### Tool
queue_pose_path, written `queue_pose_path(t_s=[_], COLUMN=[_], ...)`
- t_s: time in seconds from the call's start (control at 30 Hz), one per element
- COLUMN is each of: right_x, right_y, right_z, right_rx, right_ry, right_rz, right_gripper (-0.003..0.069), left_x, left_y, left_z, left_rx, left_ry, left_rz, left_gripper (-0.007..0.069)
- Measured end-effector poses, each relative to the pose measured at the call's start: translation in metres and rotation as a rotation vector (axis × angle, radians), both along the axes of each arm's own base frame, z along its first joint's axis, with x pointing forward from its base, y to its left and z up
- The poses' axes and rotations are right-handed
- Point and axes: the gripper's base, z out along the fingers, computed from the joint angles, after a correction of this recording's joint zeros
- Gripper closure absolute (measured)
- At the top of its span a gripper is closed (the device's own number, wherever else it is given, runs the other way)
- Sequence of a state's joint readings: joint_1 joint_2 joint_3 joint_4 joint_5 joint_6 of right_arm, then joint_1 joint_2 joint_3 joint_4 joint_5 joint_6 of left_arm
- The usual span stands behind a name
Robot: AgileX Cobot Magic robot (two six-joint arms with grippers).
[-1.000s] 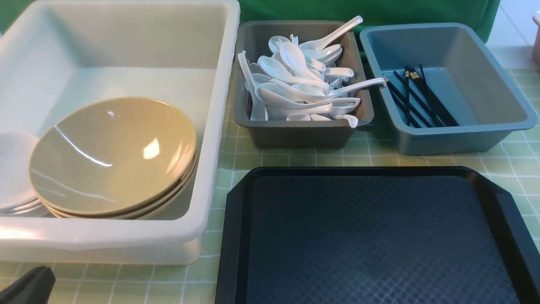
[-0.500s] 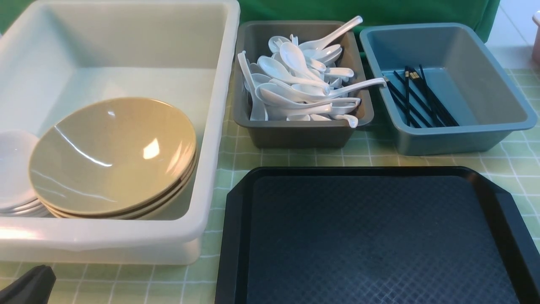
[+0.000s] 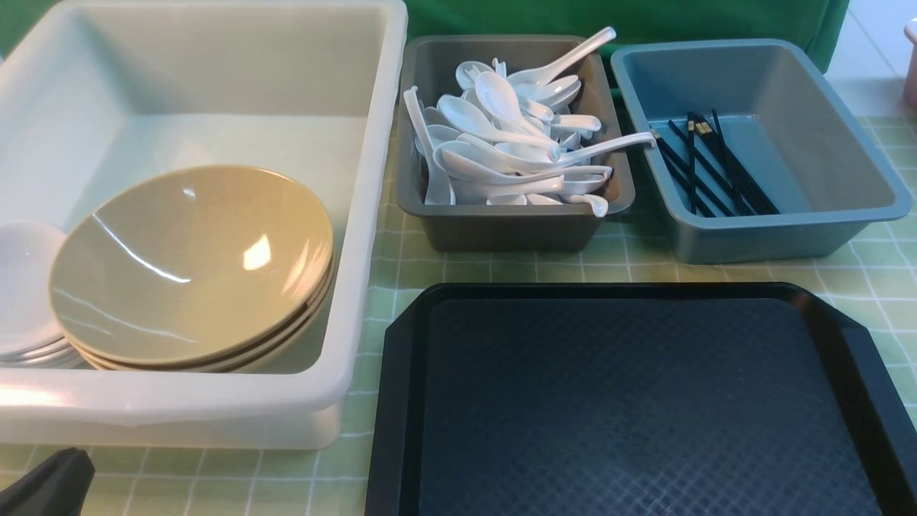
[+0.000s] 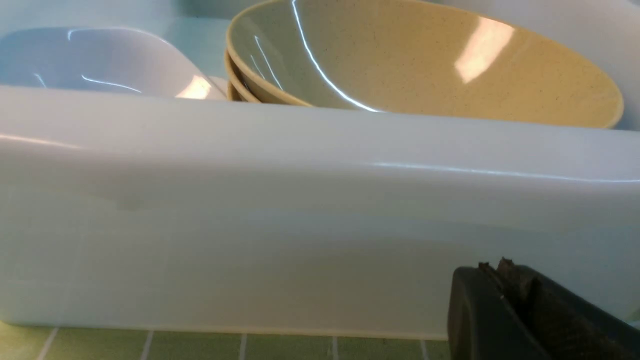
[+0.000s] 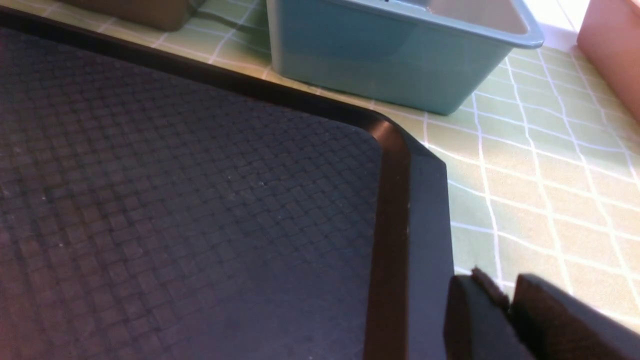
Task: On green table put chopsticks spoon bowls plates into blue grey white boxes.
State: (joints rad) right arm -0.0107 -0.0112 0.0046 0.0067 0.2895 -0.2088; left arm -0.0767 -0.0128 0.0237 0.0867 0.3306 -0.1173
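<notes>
Nothing has visibly shifted since the earlier frames: every dish, box and the sliver of arm at the near left sit just where they did a second ago. The green table carries three tubs along its far side. The large white box on the left holds a stack of tan bowls at its near end, with white plates stacked just left of them, touching or nearly so. The grey box in the middle is heaped with white spoons, a few handles poking over its rim. The blue box on the right holds black chopsticks lying against its left wall. A black textured tray fills the near centre and has nothing on it. Behind the boxes hangs a dark green cloth; a pink object stands at the far right. The left gripper hangs low just outside the white box's near wall, its jaws pressed together on nothing. The right gripper hovers over the tray's near right corner, jaws apparently slightly open and empty, though only their tips show.
</notes>
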Motion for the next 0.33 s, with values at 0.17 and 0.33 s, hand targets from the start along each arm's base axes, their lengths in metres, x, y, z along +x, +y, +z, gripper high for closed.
queue_pose_path(t_s=[0.17, 0.33], right_x=[0.0, 0.0], right_y=[0.0, 0.0], right_z=[0.0, 0.0], right_rx=[0.0, 0.0], right_ry=[0.0, 0.0], right_rz=[0.0, 0.0], right_gripper=[0.0528, 0.0525], left_x=[0.0, 0.0], left_y=[0.0, 0.0], left_z=[-0.0003, -0.0003], left_rx=[0.0, 0.0], left_ry=[0.001, 0.001], left_rz=[0.0, 0.0], left_gripper=[0.0627, 0.0627])
